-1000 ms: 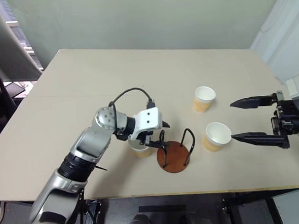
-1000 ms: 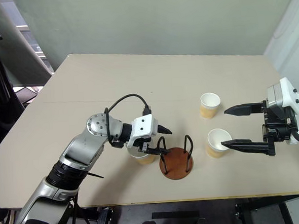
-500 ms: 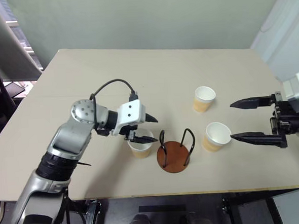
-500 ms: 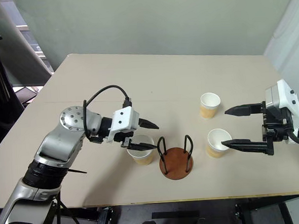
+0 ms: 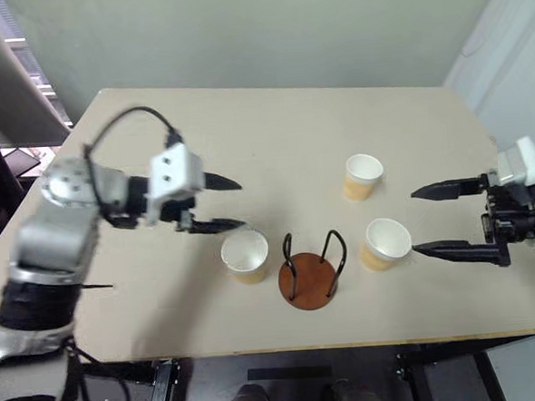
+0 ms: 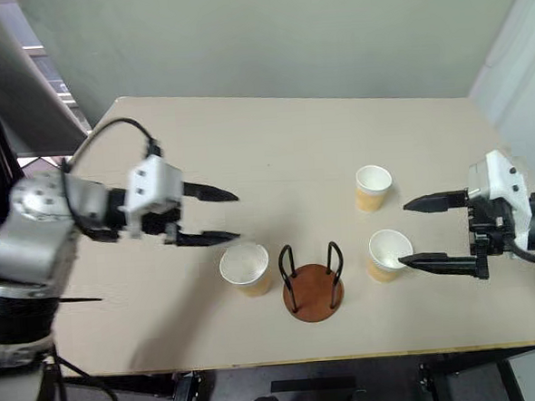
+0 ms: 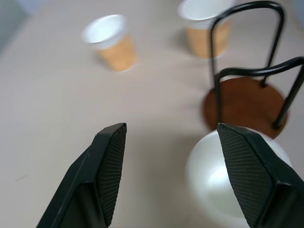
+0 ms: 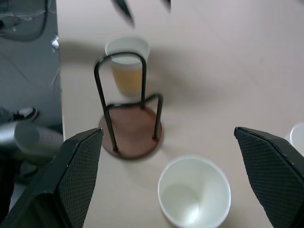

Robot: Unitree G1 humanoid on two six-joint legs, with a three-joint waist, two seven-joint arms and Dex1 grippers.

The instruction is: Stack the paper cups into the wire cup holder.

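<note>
Pale tan tabletop (image 5: 273, 136) carries all three paper cups upright in the head views: one cup (image 5: 245, 257) just left of the wire cup holder (image 5: 310, 271), a second cup (image 5: 386, 243) just right of it, a third cup (image 5: 363, 176) farther back. The holder stands empty. The left gripper (image 5: 230, 204), blurred, hangs above the tabletop left of and behind the near-left cup, jaws parted and empty. The right gripper (image 5: 416, 220) has its jaws spread wide, empty, the lower tip close to the second cup's rim. In the left wrist view the nearest cup is cut off behind one finger. In the right wrist view the second cup (image 8: 194, 197) lies between the wide jaws, untouched.
</note>
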